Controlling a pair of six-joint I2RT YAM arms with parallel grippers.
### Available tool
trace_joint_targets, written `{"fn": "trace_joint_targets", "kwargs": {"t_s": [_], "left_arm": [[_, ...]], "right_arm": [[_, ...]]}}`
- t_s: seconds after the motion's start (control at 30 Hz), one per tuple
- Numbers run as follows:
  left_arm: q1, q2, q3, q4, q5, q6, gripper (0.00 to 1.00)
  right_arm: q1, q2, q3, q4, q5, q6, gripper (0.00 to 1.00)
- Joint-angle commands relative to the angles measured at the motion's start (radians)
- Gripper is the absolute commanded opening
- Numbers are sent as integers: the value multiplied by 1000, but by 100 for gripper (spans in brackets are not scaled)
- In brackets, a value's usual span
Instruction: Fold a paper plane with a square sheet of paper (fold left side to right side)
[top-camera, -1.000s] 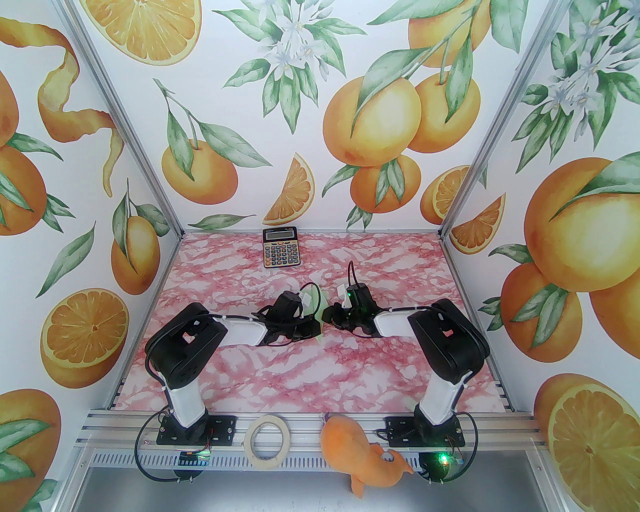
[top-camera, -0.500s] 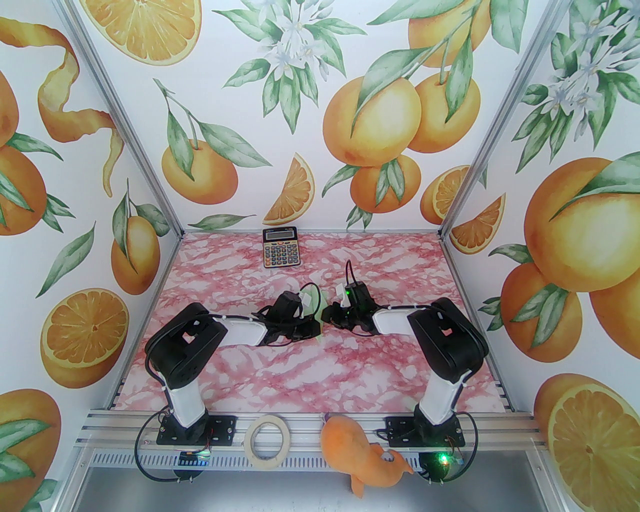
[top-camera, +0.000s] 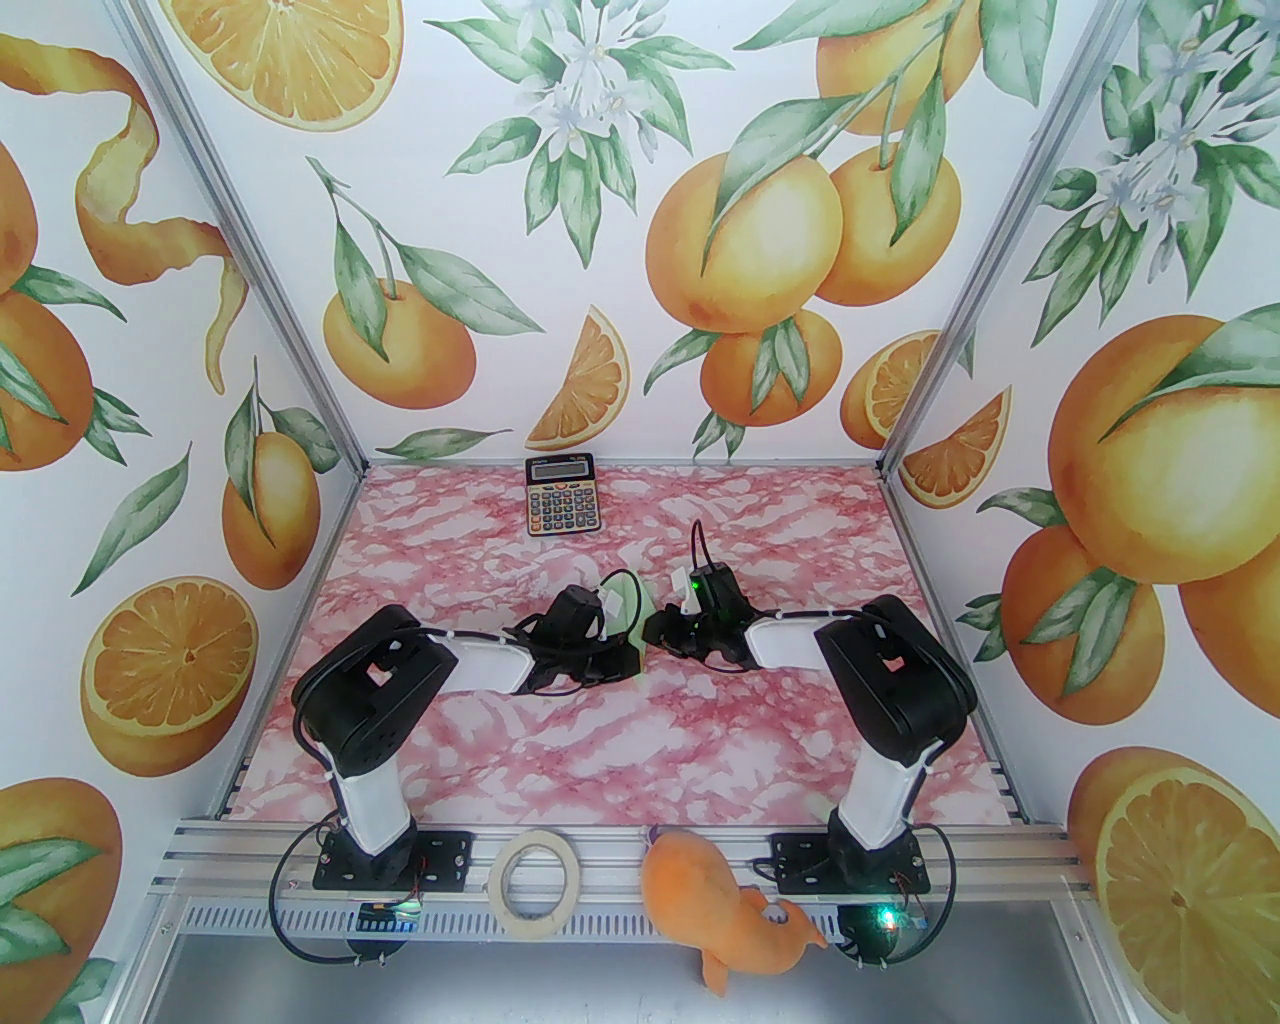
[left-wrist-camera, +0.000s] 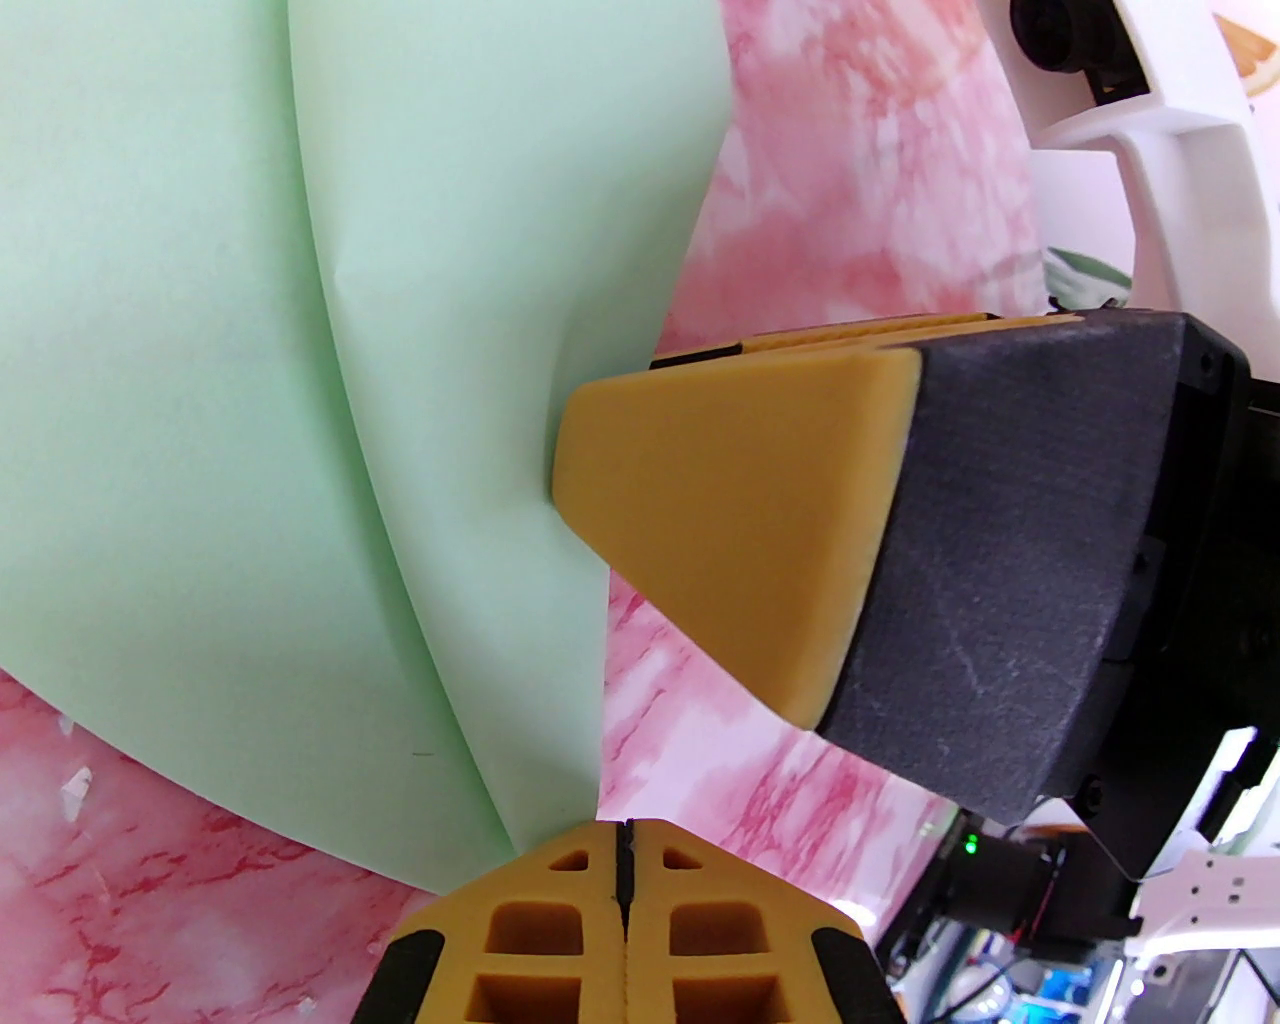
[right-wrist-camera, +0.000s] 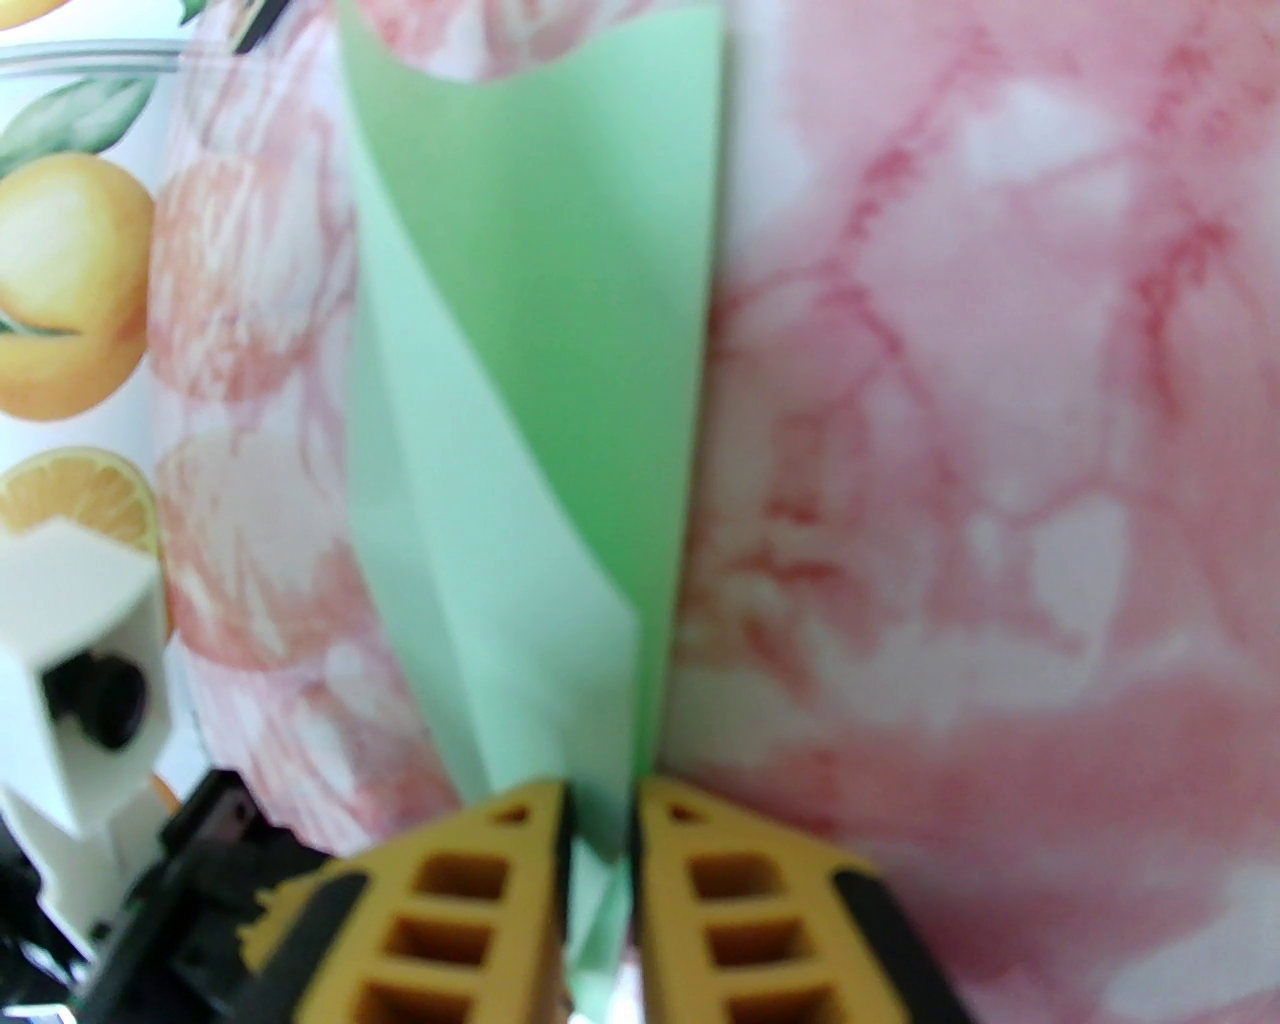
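Observation:
The pale green sheet of paper (top-camera: 634, 603) stands upright above the middle of the table, bent into overlapping layers (left-wrist-camera: 250, 400). My left gripper (top-camera: 630, 660) is shut on its lower corner, fingertips pressed together (left-wrist-camera: 625, 835). My right gripper (top-camera: 655, 630) faces it from the right and is shut on the paper's edge (right-wrist-camera: 530, 450), with the green sheet pinched between its orange fingers (right-wrist-camera: 600, 810). In the left wrist view, one right finger (left-wrist-camera: 720, 520) presses against the paper's side. The paper plane is the green sheet being folded.
A black-and-orange calculator (top-camera: 561, 495) lies at the back of the pink marbled table (top-camera: 450, 730). A roll of beige tape (top-camera: 538, 883) and an orange plush toy (top-camera: 722, 915) sit on the front rail between the arm bases.
Both arms stay almost still. The top of the paper has shifted slightly to the left between the two grippers.

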Motion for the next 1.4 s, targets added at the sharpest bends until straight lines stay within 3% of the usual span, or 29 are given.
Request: {"fn": "trace_joint_targets", "kwargs": {"t_s": [0.0, 0.57, 0.9, 1.37], "left_arm": [[-6, 19, 12, 35, 17, 1, 4], [-7, 56, 62, 48, 26, -1, 4], [8, -22, 40, -26, -9, 33, 5], [14, 13, 37, -6, 8, 28, 5]], "right_arm": [[3, 52, 9, -2, 68, -33, 18], [3, 64, 2, 12, 58, -24, 18], [-9, 23, 6, -6, 66, -30, 26], [-45, -16, 8, -1, 54, -30, 27]]}}
